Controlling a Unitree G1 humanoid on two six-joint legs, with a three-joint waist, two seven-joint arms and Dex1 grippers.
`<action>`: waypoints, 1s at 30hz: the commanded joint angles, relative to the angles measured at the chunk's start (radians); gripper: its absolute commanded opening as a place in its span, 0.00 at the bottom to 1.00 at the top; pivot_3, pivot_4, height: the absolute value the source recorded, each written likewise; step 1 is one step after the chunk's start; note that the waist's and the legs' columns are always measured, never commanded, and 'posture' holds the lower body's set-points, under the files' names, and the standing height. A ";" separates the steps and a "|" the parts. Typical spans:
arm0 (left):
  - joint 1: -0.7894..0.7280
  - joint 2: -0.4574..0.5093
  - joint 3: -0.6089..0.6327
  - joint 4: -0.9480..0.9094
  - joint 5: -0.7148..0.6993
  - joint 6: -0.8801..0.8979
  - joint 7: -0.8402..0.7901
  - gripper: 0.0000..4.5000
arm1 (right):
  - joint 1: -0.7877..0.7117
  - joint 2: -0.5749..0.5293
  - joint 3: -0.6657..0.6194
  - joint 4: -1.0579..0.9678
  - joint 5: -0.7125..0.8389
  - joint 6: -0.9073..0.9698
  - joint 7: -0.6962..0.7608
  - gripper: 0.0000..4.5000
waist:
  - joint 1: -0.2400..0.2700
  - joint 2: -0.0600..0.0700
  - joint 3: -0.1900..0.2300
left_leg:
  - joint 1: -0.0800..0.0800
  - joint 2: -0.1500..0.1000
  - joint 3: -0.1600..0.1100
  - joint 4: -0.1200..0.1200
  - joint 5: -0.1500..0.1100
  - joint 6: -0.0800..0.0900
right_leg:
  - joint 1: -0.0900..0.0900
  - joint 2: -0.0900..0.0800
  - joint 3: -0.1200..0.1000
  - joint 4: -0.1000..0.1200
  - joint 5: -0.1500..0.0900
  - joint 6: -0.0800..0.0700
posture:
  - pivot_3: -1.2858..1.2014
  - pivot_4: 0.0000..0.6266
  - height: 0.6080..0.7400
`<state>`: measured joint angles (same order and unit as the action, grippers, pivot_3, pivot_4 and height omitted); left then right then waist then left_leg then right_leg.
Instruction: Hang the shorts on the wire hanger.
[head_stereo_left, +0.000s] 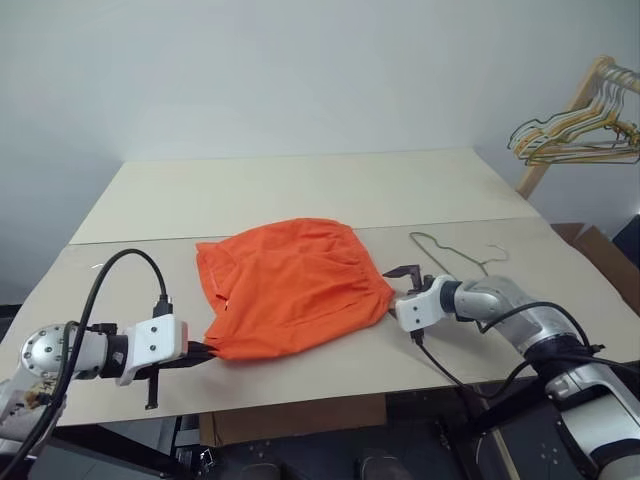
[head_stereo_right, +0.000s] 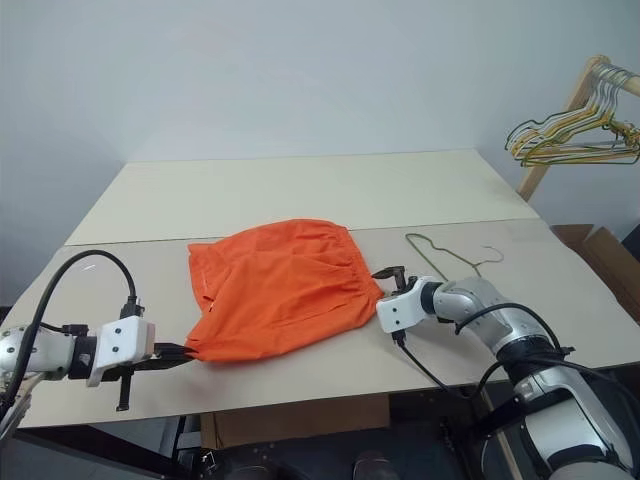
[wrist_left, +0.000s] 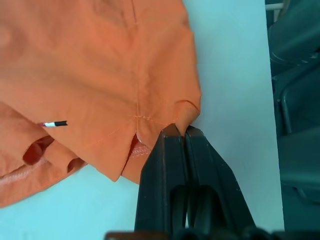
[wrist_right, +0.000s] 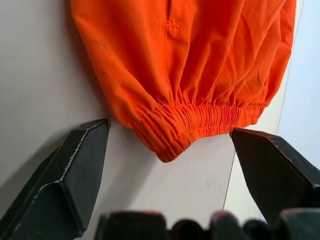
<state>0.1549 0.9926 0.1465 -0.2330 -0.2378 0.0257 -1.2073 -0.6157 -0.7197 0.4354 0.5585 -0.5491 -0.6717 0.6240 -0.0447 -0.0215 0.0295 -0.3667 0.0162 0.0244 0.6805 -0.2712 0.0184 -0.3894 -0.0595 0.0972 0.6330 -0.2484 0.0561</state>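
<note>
Before me stands a pale beige table (head_stereo_left: 300, 195), its top made of two boards that meet along a seam running across its width. Behind it rises a plain whitish wall (head_stereo_left: 300, 70). To my far right, beyond the table's corner, a bunch of yellow and green wire hangers (head_stereo_left: 580, 130) hangs from a light wooden rack (head_stereo_left: 560, 130), whose slanted post leans up toward a short top bar. Just below that rack, beside the table's right edge, I see the open flaps of a brown cardboard box (head_stereo_left: 600, 250). Under the table's near edge sits a further piece of brown cardboard (head_stereo_left: 290, 420).
</note>
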 joint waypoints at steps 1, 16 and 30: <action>0.012 0.008 0.042 -0.037 -0.015 0.004 0.014 0.00 | -0.035 0.001 0.007 0.020 0.003 -0.053 0.002 0.71 | 0.001 0.000 0.000 | 0.000 0.000 0.000 0.000 0.000 0.000 | 0.000 0.000 0.000 0.000 0.000 0.000 | 0.55 0.00 1.00; 0.186 0.004 0.149 -0.077 -0.146 0.073 -0.055 0.00 | 0.151 -0.170 -0.046 -0.341 0.263 0.025 0.267 0.01 | 0.012 0.000 0.000 | -0.001 0.001 -0.005 -0.001 0.000 0.001 | 0.000 -0.001 -0.001 0.000 0.000 0.000 | 0.54 0.00 1.00; -0.427 -0.248 -0.004 0.070 -0.045 0.340 0.352 0.00 | -0.069 -0.006 -0.230 -0.432 0.617 1.005 0.256 0.01 | 0.055 -0.007 0.001 | 0.015 0.001 0.000 0.001 0.003 0.001 | 0.010 0.001 -0.002 0.003 -0.001 0.003 | 0.54 0.00 1.00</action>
<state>-0.1981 0.7415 0.1479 -0.1670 -0.2975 0.3128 -0.9433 -0.6230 -0.7284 0.2717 0.0773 0.0690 0.2438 0.9439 0.0106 -0.0280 0.0308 -0.3547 0.0165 0.0238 0.6830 -0.2666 0.0181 -0.3801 -0.0579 0.0948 0.6388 -0.2457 0.0541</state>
